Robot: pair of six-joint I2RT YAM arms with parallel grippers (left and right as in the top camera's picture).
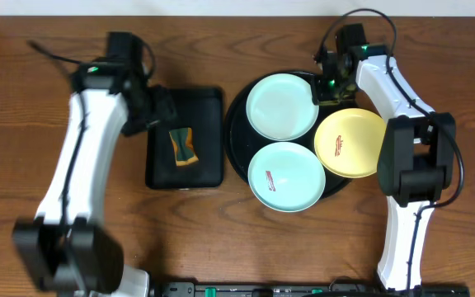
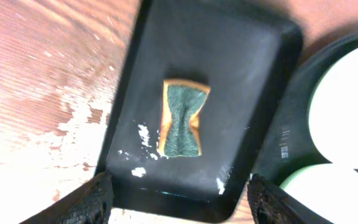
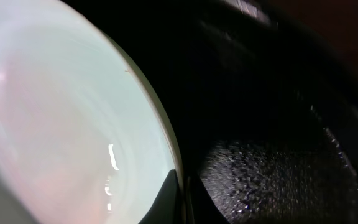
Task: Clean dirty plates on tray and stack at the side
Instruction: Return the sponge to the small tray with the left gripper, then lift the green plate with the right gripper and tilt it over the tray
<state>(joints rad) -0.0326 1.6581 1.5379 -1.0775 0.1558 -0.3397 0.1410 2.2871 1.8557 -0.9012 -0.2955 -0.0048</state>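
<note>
Though the wooden counter (image 1: 23,99) is broad, the work sits near its middle, where the round black tray (image 1: 234,153) carries all three plates. To its left lies the smaller rectangular tray (image 1: 209,111). The far blue plate (image 1: 281,106) shows no smear that I can make out. The near blue plate (image 1: 287,176) and the yellow plate (image 1: 350,142) each bear a reddish streak, and the yellow one overhangs the tray's right rim. These plates look stiff, light and glossy, so probably slick and breakable. The rim seems the only place to take hold, best where an edge stands free of its neighbours. A sponge (image 1: 183,145), soft and scouring side up, lies in the rectangular tray. The left arm reaches over that tray, its hand (image 2: 179,205) pointing down above the sponge. Its jaws are spread wide and empty, one fingertip (image 2: 79,202) at each near corner of the wrist view. The right arm bends back to the tray's far right edge. Its hand (image 3: 180,196) is clenched tight against the far blue plate's rim, pinching it.
</note>
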